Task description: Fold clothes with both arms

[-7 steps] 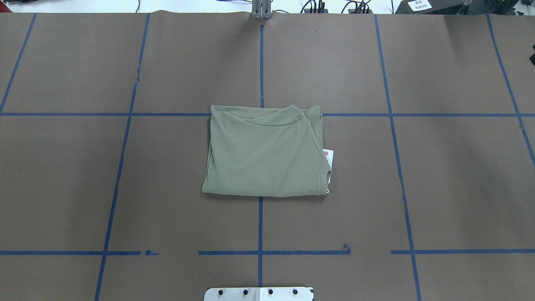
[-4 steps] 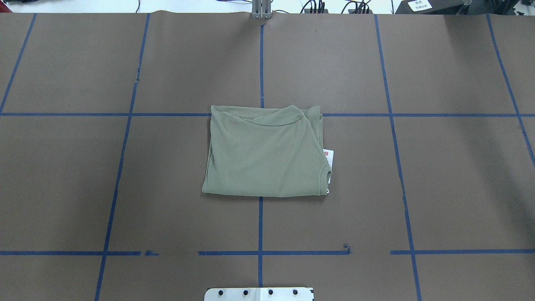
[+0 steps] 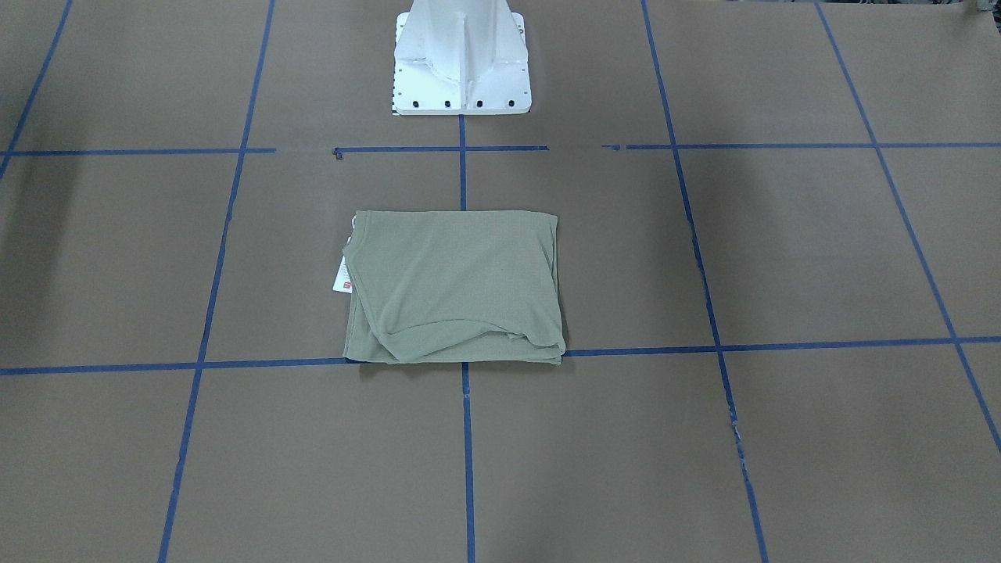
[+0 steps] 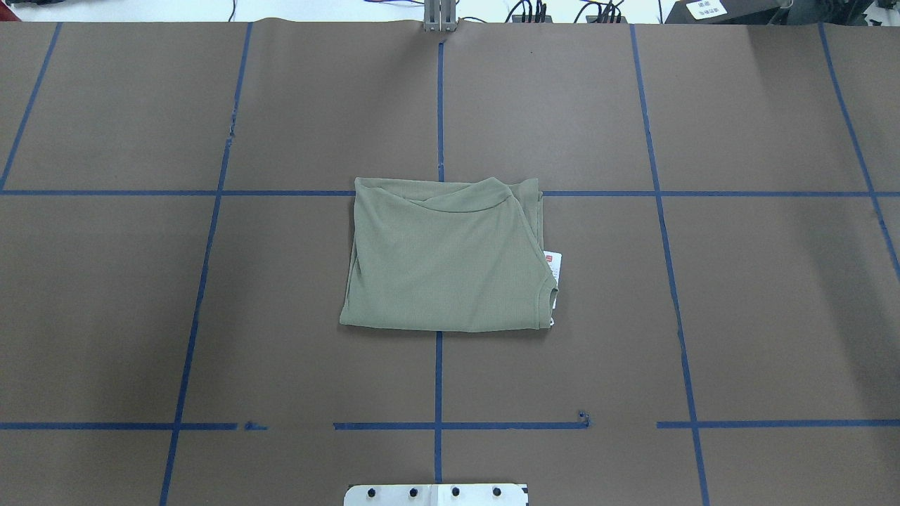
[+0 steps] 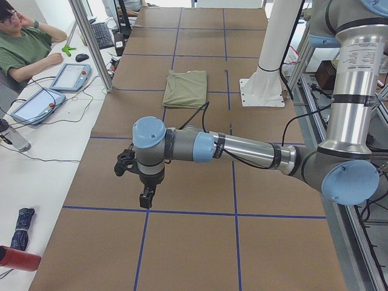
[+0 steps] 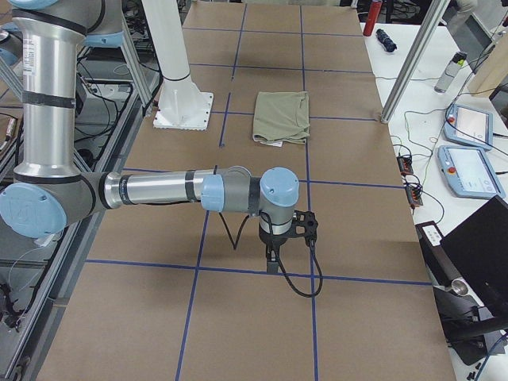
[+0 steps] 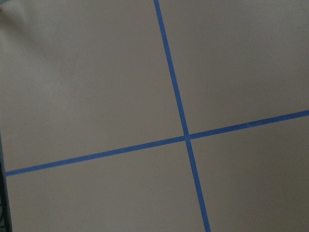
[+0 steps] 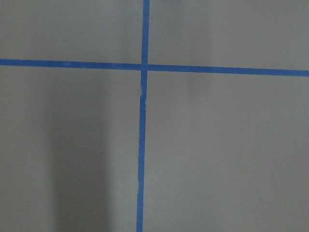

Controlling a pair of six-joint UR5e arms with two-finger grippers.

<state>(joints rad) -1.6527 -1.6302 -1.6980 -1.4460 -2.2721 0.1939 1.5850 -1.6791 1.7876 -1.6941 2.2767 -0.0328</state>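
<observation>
Shirt [image 4: 443, 256] lies folded at table [image 4: 773, 281] centre, unmoved over the last second. Left gripper [image 5: 145, 199] and right gripper [image 6: 272, 262] hang well apart from it; can't tell how their fingers stand. Folding looks finished.

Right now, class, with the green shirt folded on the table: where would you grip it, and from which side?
Probably the shirt by its near edge, approached low from the robot's side, near both corners. That edge is one straight, smooth fold; the far edge shows loose, bunched layers, and the hang tag juts out on the robot's right.
</observation>
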